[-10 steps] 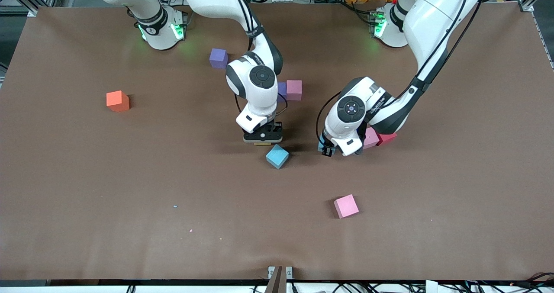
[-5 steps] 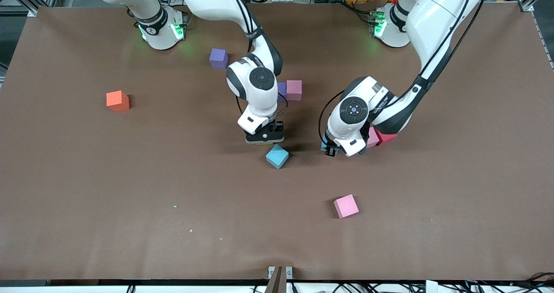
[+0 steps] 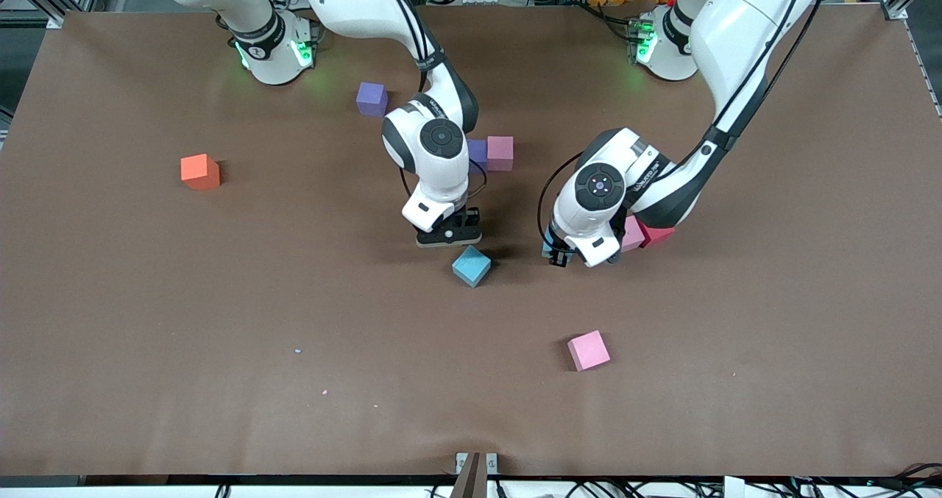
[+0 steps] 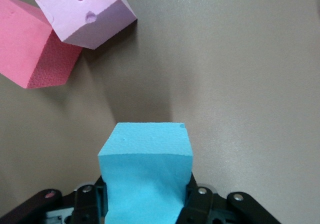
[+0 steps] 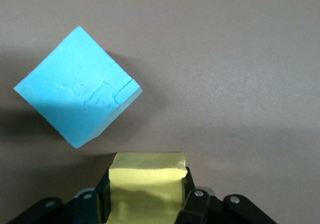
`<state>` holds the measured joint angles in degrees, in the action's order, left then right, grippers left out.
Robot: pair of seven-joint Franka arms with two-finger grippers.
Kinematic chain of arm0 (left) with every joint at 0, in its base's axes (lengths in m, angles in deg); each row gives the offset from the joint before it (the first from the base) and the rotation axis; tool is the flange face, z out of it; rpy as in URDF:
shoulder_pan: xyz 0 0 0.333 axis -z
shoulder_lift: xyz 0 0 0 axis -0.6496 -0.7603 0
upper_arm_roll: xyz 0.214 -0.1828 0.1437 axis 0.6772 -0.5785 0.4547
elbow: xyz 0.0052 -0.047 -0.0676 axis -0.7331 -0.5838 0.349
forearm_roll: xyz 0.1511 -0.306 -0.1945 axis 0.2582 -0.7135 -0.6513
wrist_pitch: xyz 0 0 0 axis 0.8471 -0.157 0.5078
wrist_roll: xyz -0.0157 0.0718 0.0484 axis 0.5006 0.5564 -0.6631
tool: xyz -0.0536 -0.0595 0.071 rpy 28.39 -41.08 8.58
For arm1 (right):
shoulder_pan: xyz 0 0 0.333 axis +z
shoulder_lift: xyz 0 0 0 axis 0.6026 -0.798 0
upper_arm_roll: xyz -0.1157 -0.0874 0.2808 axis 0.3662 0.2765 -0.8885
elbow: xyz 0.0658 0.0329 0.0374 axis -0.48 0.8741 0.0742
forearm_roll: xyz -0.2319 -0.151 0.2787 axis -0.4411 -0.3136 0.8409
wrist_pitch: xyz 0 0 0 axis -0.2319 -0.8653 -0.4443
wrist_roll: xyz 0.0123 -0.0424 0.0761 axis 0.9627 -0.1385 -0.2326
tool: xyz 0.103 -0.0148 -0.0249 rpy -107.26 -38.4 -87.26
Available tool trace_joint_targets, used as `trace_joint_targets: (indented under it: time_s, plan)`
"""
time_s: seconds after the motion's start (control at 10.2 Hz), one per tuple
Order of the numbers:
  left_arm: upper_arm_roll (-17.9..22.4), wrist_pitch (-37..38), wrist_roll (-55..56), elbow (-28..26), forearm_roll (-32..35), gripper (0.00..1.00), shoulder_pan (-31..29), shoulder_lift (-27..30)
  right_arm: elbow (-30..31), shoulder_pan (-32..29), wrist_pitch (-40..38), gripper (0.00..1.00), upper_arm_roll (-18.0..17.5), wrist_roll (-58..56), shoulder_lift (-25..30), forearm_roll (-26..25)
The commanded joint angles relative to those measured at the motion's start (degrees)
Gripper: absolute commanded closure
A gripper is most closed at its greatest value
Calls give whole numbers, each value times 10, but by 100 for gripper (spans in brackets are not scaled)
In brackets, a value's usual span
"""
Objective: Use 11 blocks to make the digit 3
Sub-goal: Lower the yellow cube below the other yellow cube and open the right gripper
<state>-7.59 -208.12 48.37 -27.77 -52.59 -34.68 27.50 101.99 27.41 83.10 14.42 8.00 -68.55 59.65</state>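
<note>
My right gripper (image 3: 447, 237) is shut on a yellow block (image 5: 147, 180), low over the table next to a loose light blue block (image 3: 471, 265) (image 5: 77, 100). My left gripper (image 3: 557, 254) (image 4: 145, 201) is shut on a second light blue block (image 4: 145, 166), close beside a pink block (image 3: 631, 235) (image 4: 82, 12) and a red block (image 3: 657, 235) (image 4: 30, 49) that touch each other. A purple block (image 3: 478, 150) and a dull pink block (image 3: 500, 152) sit side by side, partly hidden by the right arm. The digit 3 is not yet built.
An orange block (image 3: 200, 171) lies toward the right arm's end of the table. A purple block (image 3: 372, 98) sits near the right arm's base. A bright pink block (image 3: 588, 350) lies alone nearer the front camera.
Both hands have barely shifted, and both keep their grips. No block on the table has moved.
</note>
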Motion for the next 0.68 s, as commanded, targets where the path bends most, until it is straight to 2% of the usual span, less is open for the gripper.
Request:
trace_joint_targets:
  time_s: [0.0,0.59]
  plan:
    - [-2,13,3,4,-10,97,1,7,13,-11,-1,100,-17,-2,15,-12]
    - [-12,24,5,4,-11,97,0,11,41,-18,12,100,-28,-25,32,-12]
